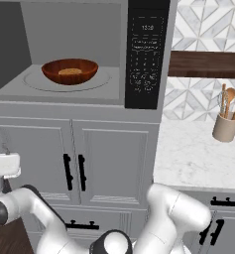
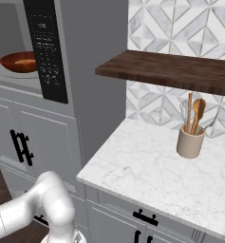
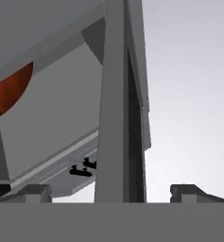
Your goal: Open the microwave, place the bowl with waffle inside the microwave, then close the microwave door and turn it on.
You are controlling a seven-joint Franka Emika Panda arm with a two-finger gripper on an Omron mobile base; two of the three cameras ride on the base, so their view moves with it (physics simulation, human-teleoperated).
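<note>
Bowl (image 1: 70,71) seated in microwave (image 1: 84,92); gripper (image 3: 111,191) jaws spread wide, empty; door edge (image 3: 114,104) could be clipped if swung carelessly.

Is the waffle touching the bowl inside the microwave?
Touching. The left base view shows the waffle lying on the bottom of the bowl, with no gap, inside the microwave.

The white arm (image 1: 173,218) is folding low in front of the microwave (image 1: 89,54), its elbow bulging below and right of it and its forearm reaching off to the lower left. The gripper (image 3: 111,191) is standing wide open, fingertips (image 3: 35,191) spread apart, gripping nothing, facing the microwave's open front.
</note>
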